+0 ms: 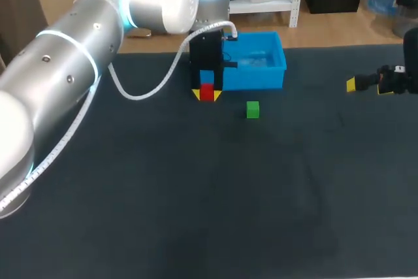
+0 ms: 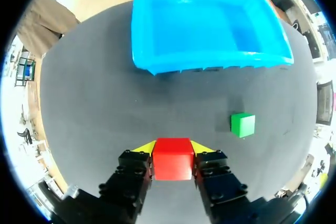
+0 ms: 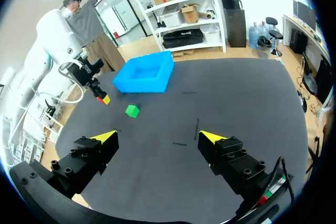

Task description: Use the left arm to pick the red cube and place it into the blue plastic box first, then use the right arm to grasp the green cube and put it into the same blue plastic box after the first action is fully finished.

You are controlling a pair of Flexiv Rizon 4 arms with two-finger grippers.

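Observation:
My left gripper [image 1: 207, 94] [image 2: 173, 149] is shut on the red cube [image 1: 207, 91] [image 2: 172, 158], both fingers pressed to its sides, held above the black table just in front of the blue plastic box [image 1: 256, 61] [image 2: 205, 22] [image 3: 144, 73]. The box's inside shows nothing in it. The green cube [image 1: 253, 110] [image 2: 243, 124] [image 3: 132, 110] lies on the table to the right of the red cube, a short way from the box's front wall. My right gripper [image 1: 366, 83] [image 3: 157, 138] stands open at the table's right side, far from the green cube, nothing between its fingers.
A white cable [image 1: 150, 86] loops from the left arm down beside its gripper. The black table [image 1: 209, 194] stretches wide in front of the cubes and between the two arms.

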